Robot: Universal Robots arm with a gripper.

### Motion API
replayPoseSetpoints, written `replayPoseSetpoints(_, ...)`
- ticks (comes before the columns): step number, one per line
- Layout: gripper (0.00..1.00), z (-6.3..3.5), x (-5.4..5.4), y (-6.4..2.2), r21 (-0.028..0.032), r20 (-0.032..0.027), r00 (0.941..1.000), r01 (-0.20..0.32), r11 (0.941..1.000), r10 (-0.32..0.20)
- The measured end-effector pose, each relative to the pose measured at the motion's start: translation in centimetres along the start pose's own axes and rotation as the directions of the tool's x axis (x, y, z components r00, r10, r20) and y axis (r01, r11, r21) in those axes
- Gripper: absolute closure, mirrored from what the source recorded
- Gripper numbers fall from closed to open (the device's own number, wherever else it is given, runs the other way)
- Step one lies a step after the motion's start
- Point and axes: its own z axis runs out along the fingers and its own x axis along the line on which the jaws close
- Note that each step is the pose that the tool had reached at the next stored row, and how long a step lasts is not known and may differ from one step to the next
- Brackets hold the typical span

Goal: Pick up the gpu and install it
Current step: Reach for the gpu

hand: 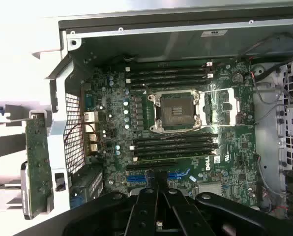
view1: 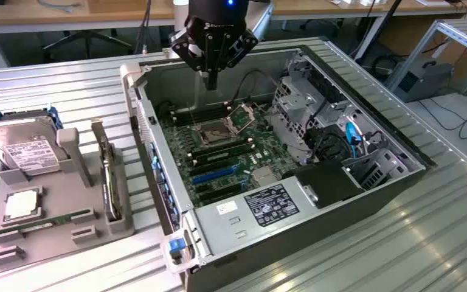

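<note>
The gpu (view1: 107, 176) stands on edge in a slot of the grey holder (view1: 51, 243), on the exterior view's left of the open computer case (view1: 242, 234). Its silver bracket is at the far end. The wrist view shows the gpu (hand: 38, 162) as a green board outside the case wall. My gripper (view1: 211, 82) hangs above the far end of the case, over the motherboard (view1: 225, 152), well apart from the gpu. Its fingers (hand: 154, 179) are shut together with nothing between them.
The holder also carries a silver hard drive (view1: 24, 149), a processor (view1: 21, 204) and a RAM stick (view1: 43, 224). Inside the case are the open processor socket (hand: 178, 110), blue expansion slots (hand: 136, 178), a power supply (view1: 270, 204) and a drive cage with cables (view1: 339, 140).
</note>
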Motion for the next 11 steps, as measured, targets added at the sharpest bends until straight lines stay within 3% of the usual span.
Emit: replayPoseSetpoints(11,0.89,-0.01,0.29,-0.02,-0.0001,0.0001,1.0000,0.000,1.0000,0.000)
